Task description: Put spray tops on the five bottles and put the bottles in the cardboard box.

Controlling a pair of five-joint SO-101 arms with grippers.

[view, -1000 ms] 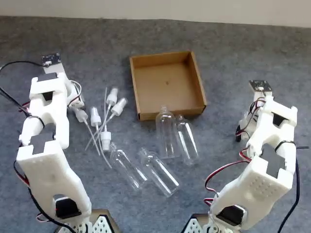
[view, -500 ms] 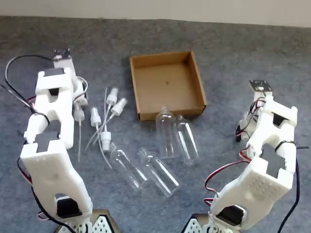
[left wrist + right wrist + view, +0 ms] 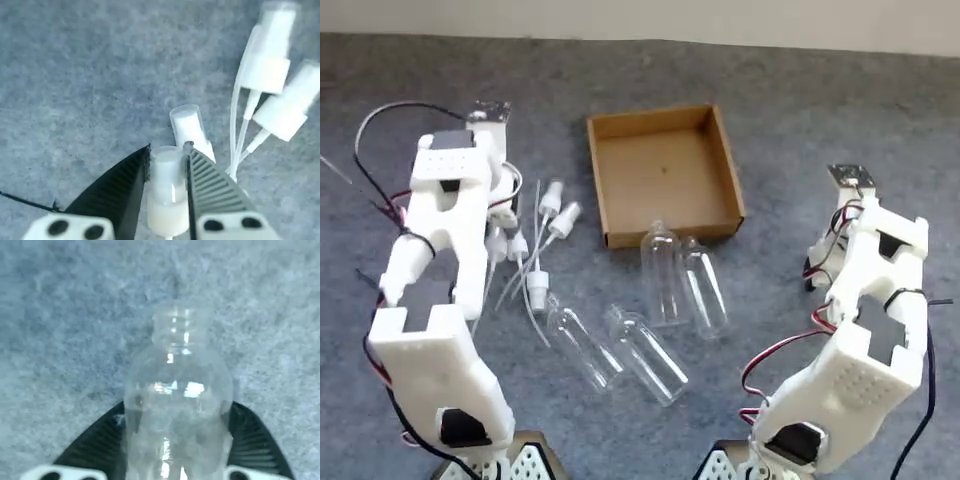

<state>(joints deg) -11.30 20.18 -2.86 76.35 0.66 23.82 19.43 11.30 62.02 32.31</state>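
None of the five bottles wore a top yet, and the box [image 3: 665,237] held nothing, so we judged nearly the whole task was left: five cappings and five placings. We counted four loose bottles [image 3: 660,272] lying on the bench [image 3: 820,110], two touching each other just in front of the box and two nearer the arms. The fifth bottle [image 3: 177,380] lay between the open right fingers [image 3: 95,440]. Of five tops, the held top [image 3: 167,200] was pinched between the left fingers [image 3: 120,185], over the bench left of the box. Three lay close beyond it, and the last top [image 3: 537,288] lay by a bottle's neck. One box, two arms.
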